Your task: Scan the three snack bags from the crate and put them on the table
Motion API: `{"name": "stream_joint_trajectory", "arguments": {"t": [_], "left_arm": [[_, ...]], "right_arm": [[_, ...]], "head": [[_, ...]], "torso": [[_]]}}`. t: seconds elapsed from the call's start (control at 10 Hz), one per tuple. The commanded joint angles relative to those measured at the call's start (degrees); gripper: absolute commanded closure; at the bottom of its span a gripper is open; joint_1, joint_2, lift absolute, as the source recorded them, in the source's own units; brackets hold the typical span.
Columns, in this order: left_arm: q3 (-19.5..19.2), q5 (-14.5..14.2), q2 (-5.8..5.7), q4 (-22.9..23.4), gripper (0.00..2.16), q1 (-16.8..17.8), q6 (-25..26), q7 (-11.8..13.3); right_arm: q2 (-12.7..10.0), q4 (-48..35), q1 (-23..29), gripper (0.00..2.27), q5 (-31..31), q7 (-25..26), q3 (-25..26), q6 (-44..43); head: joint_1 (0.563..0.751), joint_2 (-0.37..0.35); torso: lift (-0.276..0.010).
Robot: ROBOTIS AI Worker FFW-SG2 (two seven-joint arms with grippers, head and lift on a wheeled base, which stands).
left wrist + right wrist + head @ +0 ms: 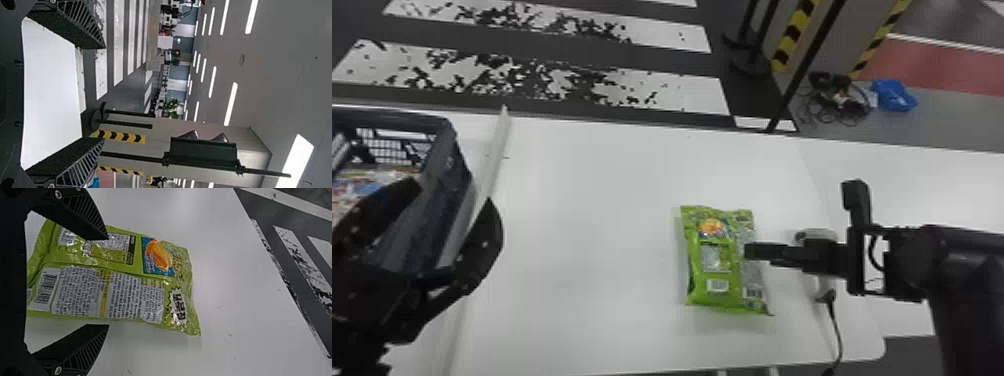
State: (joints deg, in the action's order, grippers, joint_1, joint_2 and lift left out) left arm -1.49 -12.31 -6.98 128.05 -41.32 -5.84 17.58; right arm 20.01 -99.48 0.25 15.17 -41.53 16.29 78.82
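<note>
OK, snack bag prtly under spread R fingers

grn bag x1 | crate x1 | crate pkgs ct unclr | L grpr + R grpr = x2

Scuffed white stripes cross the dark floor at eleven o'clock. Towards one, I see yellow-and-black tape, tangled cables, a blue bundle and red flooring. Long ceiling lights glow above green plants.
</note>
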Motion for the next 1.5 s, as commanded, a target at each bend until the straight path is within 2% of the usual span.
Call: {"name": "stream_joint_trajectory", "arguments": {"t": [0.0, 0.2, 0.5, 0.6, 0.7, 0.8, 1.0, 1.1, 1.2, 1.4], "left_arm": [[0.00, 0.62, 0.21, 0.01, 0.03, -0.34, 0.17, 0.00], [-0.18, 0.97, 0.13, 0.10, 0.03, -0.96, 0.17, -0.09], [-0.09, 1.32, 0.04, 0.98, 0.03, -1.31, 0.17, -0.09], [0.18, 1.76, -0.05, 0.89, 0.03, -1.40, 0.35, -0.26], [0.26, 1.85, -0.14, 0.80, 0.03, -1.66, 0.35, -0.26], [0.18, 1.85, -0.14, 0.89, 0.03, -1.84, 0.35, -0.26], [-0.09, 1.85, -0.05, 0.98, 0.03, -1.84, 0.35, -0.26], [-0.09, 1.85, 0.04, 0.71, 0.03, -1.84, 0.35, -0.26], [-0.09, 1.85, 0.04, 0.36, 0.03, -1.57, 0.35, -0.26], [-0.18, 1.68, -0.05, 0.18, 0.03, -0.96, 0.35, -0.35]], "right_arm": [[0.12, 4.12, -1.66, 0.09, -1.55, -0.13, -2.32, -4.51], [0.12, 6.76, -2.36, 0.09, -3.04, -0.57, -4.08, -8.55], [0.20, 8.08, -2.45, 0.12, -3.92, -1.72, -6.36, -9.78], [0.20, 8.25, -2.45, 0.46, -4.63, -2.15, -7.24, -9.78], [0.03, 8.43, -2.80, 1.59, -5.42, -2.15, -8.03, -8.55], [0.03, 8.43, -3.15, 1.95, -5.15, -2.33, -8.12, -7.84], [-0.06, 5.35, -2.45, 2.01, -4.45, -3.21, -7.94, -6.44], [-0.50, 0.61, -0.60, 2.01, -4.28, -2.51, -6.36, -5.56], [-1.20, -3.09, 0.54, 2.01, -3.57, -1.80, -3.81, -5.38], [-2.08, -8.18, 1.15, 2.01, 4.78, 1.54, 5.24, -3.63]], "head": [[0.695, -0.191], [0.695, -0.187], [0.695, -0.179], [0.695, -0.174], [0.695, -0.171], [0.695, -0.168], [0.695, -0.157], [0.695, -0.147], [0.695, -0.145], [0.695, -0.153]], "torso": [[-0.094], [-0.094], [-0.094], [-0.094], [-0.094], [-0.094], [-0.094], [-0.094], [-0.094], [-0.094]]}}
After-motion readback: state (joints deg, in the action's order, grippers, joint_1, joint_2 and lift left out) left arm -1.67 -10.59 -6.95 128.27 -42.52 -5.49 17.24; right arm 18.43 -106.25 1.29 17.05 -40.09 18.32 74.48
